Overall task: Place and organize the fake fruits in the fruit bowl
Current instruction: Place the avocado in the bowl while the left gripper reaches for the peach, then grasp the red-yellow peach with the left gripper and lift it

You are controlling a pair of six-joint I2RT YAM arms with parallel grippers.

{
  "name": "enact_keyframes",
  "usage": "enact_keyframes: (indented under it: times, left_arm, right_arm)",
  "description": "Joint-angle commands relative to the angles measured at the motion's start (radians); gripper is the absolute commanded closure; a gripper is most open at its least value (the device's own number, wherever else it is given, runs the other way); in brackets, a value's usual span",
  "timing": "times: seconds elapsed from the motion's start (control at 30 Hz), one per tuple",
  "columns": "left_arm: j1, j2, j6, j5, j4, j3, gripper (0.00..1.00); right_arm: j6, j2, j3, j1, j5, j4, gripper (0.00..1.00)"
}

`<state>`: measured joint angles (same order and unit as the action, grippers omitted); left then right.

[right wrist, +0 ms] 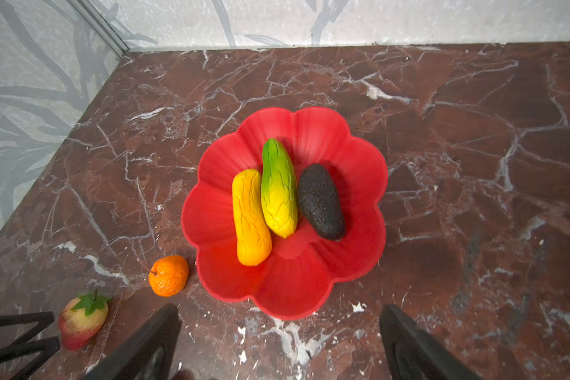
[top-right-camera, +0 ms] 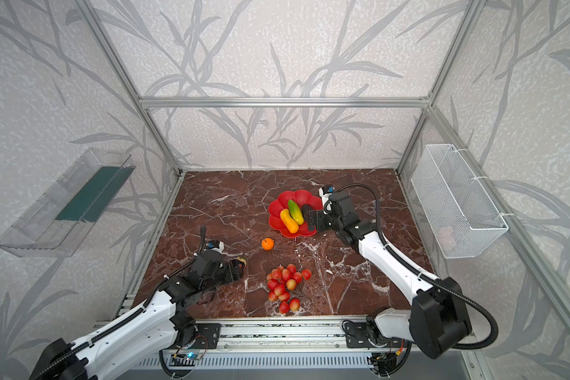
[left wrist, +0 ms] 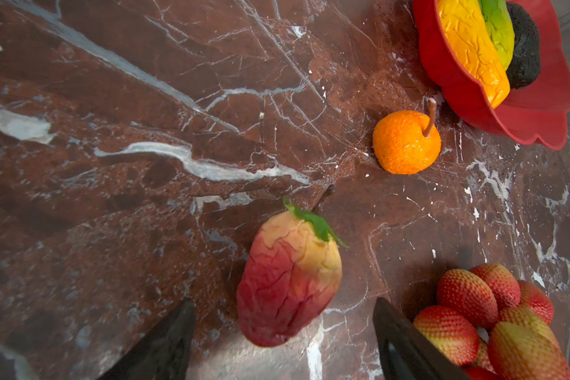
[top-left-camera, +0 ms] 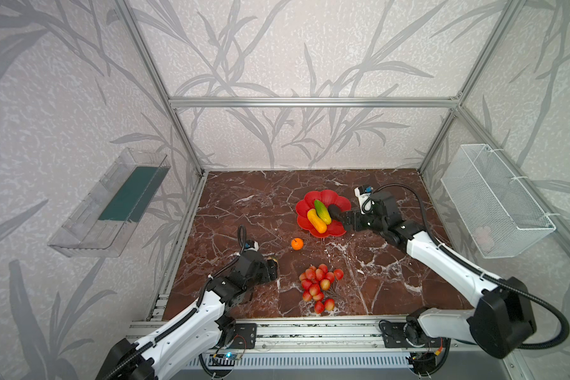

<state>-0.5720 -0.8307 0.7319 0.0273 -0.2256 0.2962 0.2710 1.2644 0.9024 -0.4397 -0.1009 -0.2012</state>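
Note:
The red fruit bowl (top-left-camera: 329,197) (top-right-camera: 298,197) (right wrist: 310,131) sits mid-table and holds a yellow-orange oblong (top-left-camera: 317,221) (right wrist: 250,217), a green-yellow oblong (top-left-camera: 322,211) (right wrist: 278,187) and a dark avocado (top-left-camera: 334,210) (right wrist: 321,200). My right gripper (top-left-camera: 344,221) (right wrist: 280,309) is open and empty at the bowl's right rim. An orange tangerine (top-left-camera: 297,243) (left wrist: 405,143) lies on the table near the bowl. The red-yellow apple (left wrist: 288,279) (right wrist: 83,317) lies between the open fingers of my left gripper (top-left-camera: 273,269) (left wrist: 283,302), touching neither. The small red fruits (top-left-camera: 320,286) (left wrist: 491,322) lie to its right.
A clear plastic tray (top-left-camera: 112,204) hangs on the left wall. On the right wall hangs a white wire basket (top-left-camera: 497,200). Aluminium frame posts stand at the back corners of the marble table (top-left-camera: 244,204), and a metal rail (top-left-camera: 310,332) runs along its front.

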Motion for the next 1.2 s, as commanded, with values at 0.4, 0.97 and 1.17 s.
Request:
enact_keyframes:
  times: [0.4,0.97,1.17]
  left_arm:
    - [0.006,-0.21,-0.081,-0.003,0.112,0.059,0.39]
    - [-0.079,-0.352,-0.206,-0.078,0.079,0.412,0.54]
    - [-0.135,-0.656,-0.309,-0.091,0.026,0.726,0.54]
  right_arm:
    - [0.035,-0.227,-0.151,-0.001,-0.024,-0.083,0.03]
    - [0.065,-0.291,-0.198,-0.001,-0.039,-0.1,0.03]
    - [0.067,-0.375,-0.22,0.002,-0.01,-0.149,0.03]
